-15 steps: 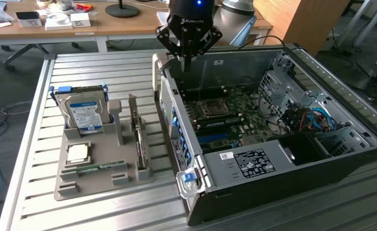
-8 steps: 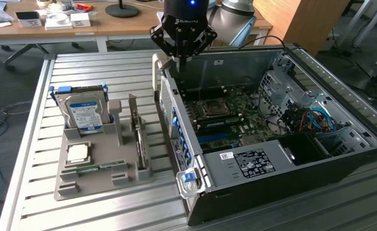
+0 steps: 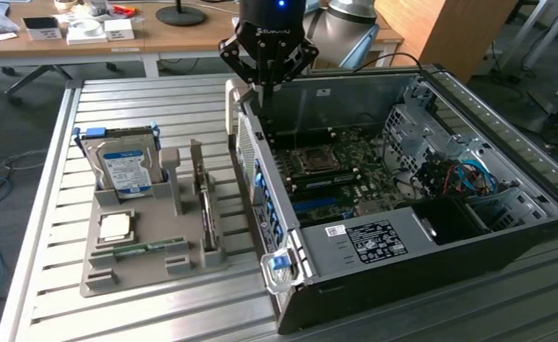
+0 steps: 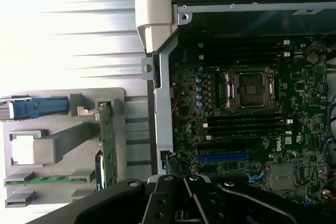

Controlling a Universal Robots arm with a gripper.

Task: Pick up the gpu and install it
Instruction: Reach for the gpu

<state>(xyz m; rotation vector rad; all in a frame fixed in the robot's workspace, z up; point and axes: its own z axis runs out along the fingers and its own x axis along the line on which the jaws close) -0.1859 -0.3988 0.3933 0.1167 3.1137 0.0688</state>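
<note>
Exterior view: the gripper (image 3: 264, 84) is hovering over the rear edge of the PC case (image 3: 507, 235), fingers pinched together, carrying nothing. The gpu (image 3: 204, 203) is sitting upright in the grey tray (image 3: 102, 281) beside the case. Wrist view: gpu's standing on edge in that tray, motherboard (image 4: 247, 119) lying inside the case.

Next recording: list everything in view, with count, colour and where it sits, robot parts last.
table: one, silver metal slats, under everything
computer case: one, black and silver, open, at the exterior view's right
motherboard: one, green, inside the case
holder tray: one, grey, on the table beside the case
hard drive: one, silver with blue-white label, standing in the tray
processor chip: one, silver, flat in the tray
RAM stick: one, green, lying in the tray
gpu: one, dark, on edge in the tray slot nearest the case
gripper: one, black, shut, above the case wall nearest the tray
</note>
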